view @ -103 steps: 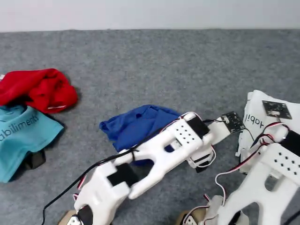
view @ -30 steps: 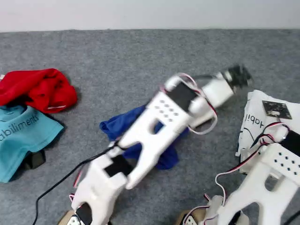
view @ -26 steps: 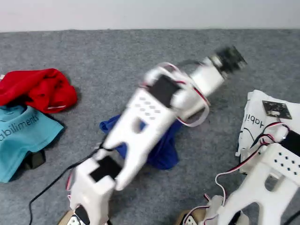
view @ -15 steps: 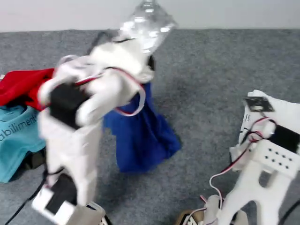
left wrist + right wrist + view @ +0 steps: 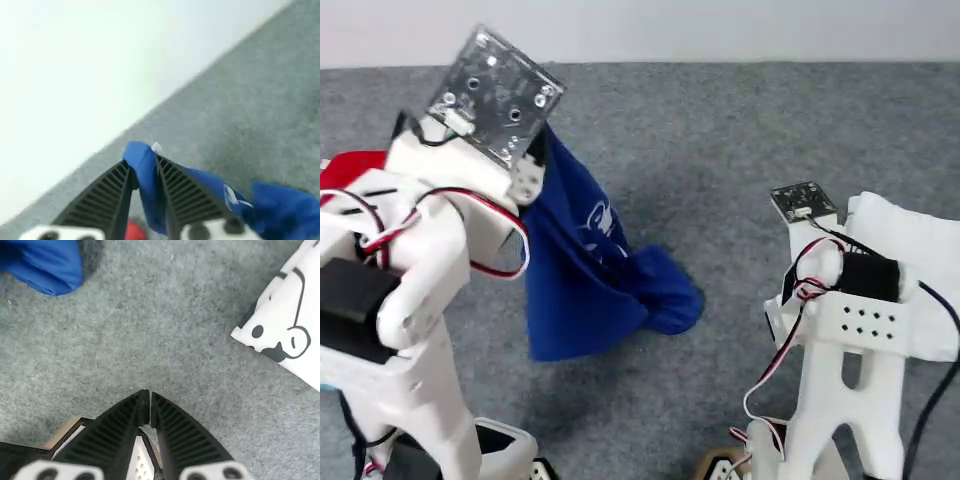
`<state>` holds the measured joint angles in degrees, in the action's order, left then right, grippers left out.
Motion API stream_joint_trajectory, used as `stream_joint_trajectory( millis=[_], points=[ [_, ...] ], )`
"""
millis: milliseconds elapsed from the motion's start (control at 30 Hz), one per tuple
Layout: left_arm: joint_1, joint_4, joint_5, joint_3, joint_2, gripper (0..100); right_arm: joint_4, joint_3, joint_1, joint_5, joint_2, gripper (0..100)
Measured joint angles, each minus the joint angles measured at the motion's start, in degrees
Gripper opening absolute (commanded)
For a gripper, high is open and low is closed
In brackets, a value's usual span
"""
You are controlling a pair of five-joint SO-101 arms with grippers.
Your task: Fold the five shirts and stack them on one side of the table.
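Observation:
My left gripper (image 5: 144,162) is shut on an edge of the blue shirt (image 5: 590,275) and holds it high above the table; the cloth hangs down with its lower end bunched on the grey surface. In the high view that arm stands at the left. The blue shirt (image 5: 235,205) trails behind the fingers in the left wrist view. My right gripper (image 5: 149,397) is shut on nothing, low over bare carpet, between the blue shirt (image 5: 42,262) and a white shirt (image 5: 287,332). The white shirt (image 5: 910,245) lies at the right edge.
A red shirt (image 5: 345,170) peeks out behind the left arm at the left edge. The grey carpeted table (image 5: 740,140) has free room at its back and middle. A pale wall runs along the far edge.
The left arm has swung up and to the left, lifting the blue shirt off the table so it now hangs. The right arm shifted a little left, off the white shirt.

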<state>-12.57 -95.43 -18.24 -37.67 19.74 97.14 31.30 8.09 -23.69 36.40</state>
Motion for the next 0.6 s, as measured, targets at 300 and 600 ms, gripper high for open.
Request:
stream_joint_trajectory(
  millis=[300,600],
  points=[
    [-5.36,16.62,-5.63,0.09,0.0,1,-0.18,3.78,0.18,0.0,0.0,0.9],
    [-24.7,16.97,-5.89,-3.52,0.0,1,-1.14,6.24,0.09,0.0,0.0,0.9]
  ],
)
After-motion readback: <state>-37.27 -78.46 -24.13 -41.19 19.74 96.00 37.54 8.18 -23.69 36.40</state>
